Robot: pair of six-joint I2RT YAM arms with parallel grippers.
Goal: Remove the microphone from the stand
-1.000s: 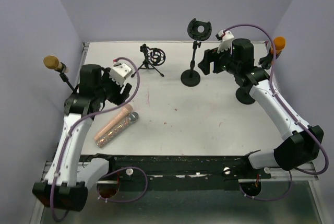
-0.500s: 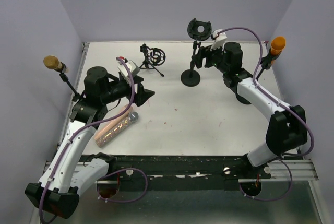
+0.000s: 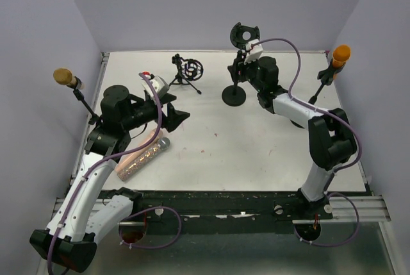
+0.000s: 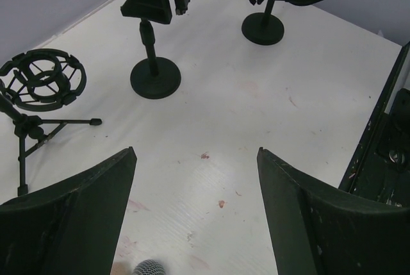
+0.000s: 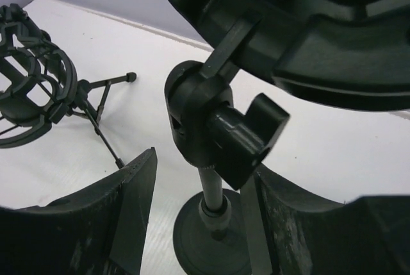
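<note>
1. Right gripper [image 3: 238, 71] sits in the upper middle of the top view, against the pole of the round-base stand [image 3: 234, 95]. In the right wrist view its fingers are spread, one at lower left and one at lower right. The pole and its clamp knob [image 5: 246, 137] stand between them, with a gap showing on the left side.
2. That stand carries a ring-shaped clip [image 3: 244, 34] at its top, just above the right gripper.
3. Left gripper [image 4: 195, 153] is spread wide with only bare table [image 3: 256, 147] between its fingers. It hangs left of centre in the top view.
4. A pink glitter microphone [image 3: 141, 154] lies flat and diagonal on the table at lower left, off any stand. Its grey mesh head peeks in at the bottom edge of the left wrist view, just below the gap between the fingers.
5. An orange-headed microphone [image 3: 341, 53] sits tilted in its stand at the upper right of the top view, apart from both grippers.
6. A tan-headed microphone [image 3: 63, 76] sits in another stand at the far left, beyond the table's edge.
7. A tripod shock mount [image 3: 189, 70] stands at the back of the table, between the two grippers.
</note>
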